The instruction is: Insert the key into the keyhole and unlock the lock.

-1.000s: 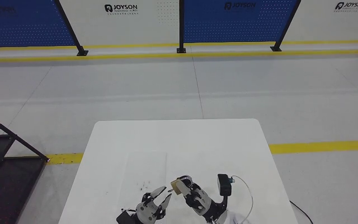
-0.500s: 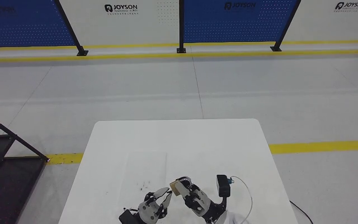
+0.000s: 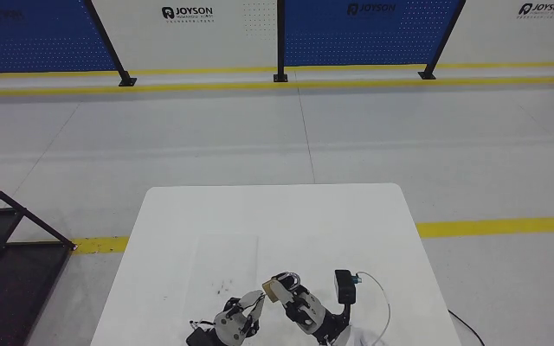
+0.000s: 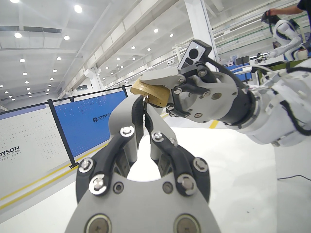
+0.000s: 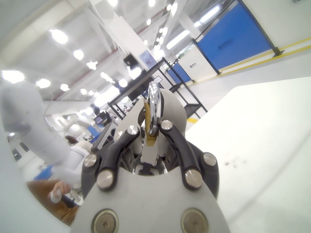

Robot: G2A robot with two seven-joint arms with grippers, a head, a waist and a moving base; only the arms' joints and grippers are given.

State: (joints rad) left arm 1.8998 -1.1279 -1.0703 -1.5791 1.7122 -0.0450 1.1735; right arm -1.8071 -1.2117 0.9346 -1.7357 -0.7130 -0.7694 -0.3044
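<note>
My right gripper [image 3: 281, 285] is shut on a brass padlock [image 4: 150, 93], held above the near part of the white table [image 3: 277, 225]. Its silver shackle [image 5: 153, 103] sticks up between the right fingers in the right wrist view. My left gripper [image 4: 143, 103] is shut on a small key [image 4: 145, 100], whose tip meets the padlock's underside at the keyhole. In the top view the left gripper [image 3: 257, 299] sits just beside the padlock [image 3: 275, 287], to its left.
Small dark specks [image 3: 227, 282] mark the table left of the grippers. A black wrist camera with a cable [image 3: 344, 285] sticks out on the right arm. Blue and white barrier panels [image 3: 372, 30] stand far behind.
The two grippers have drawn slightly closer, the left one edging toward the padlock. The key tip now touches the padlock's underside.
</note>
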